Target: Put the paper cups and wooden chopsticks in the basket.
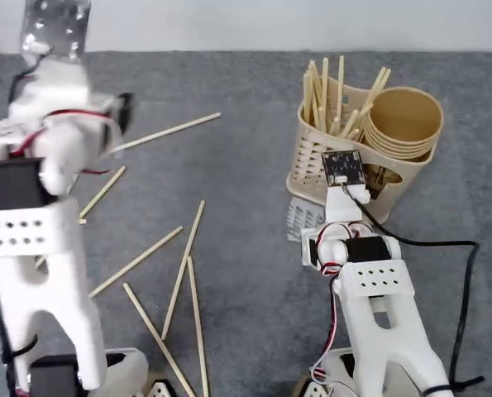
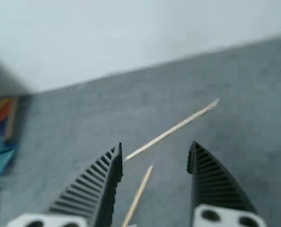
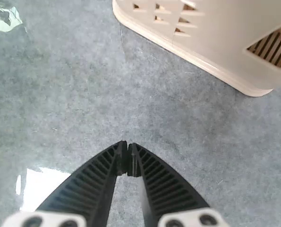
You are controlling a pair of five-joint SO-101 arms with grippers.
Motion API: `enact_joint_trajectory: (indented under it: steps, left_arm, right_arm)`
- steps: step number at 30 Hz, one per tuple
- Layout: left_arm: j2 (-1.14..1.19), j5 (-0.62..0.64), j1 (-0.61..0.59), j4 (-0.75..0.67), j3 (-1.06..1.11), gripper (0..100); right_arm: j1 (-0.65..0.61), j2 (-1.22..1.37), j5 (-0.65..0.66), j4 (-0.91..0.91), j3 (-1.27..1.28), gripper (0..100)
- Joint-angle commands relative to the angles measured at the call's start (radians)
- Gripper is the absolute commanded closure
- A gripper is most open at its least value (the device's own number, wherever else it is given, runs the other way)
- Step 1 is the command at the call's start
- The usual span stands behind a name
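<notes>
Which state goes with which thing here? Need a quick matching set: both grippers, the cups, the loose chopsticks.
Things:
1. left gripper
2. right gripper
3. paper cups
4. loose chopsticks

States or places:
A. stacked inside the basket
B. shut, just above the grey mat beside the basket
C. scattered flat on the grey mat
D. open

Pairs: 1-D, 2-B, 3-A, 4-C

Basket (image 1: 312,169) glossy plastic; chopsticks (image 1: 167,131) bare wood; table (image 1: 246,91) matt grey, probably felt.
</notes>
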Motion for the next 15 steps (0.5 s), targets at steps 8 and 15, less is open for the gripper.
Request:
enact_joint_trajectory:
  steps: [8, 15]
  left_arm:
    - [-0.038, -0.647, -0.273, 0.012, 0.295, 70]
    - [-0.017, -0.744, -0.377, -0.126, 0.401, 66]
  right_arm:
    - [0.005, 0.001, 0.009, -0.021, -0.008, 99.0]
    - [0.005, 0.001, 0.009, -0.021, -0.008, 99.0]
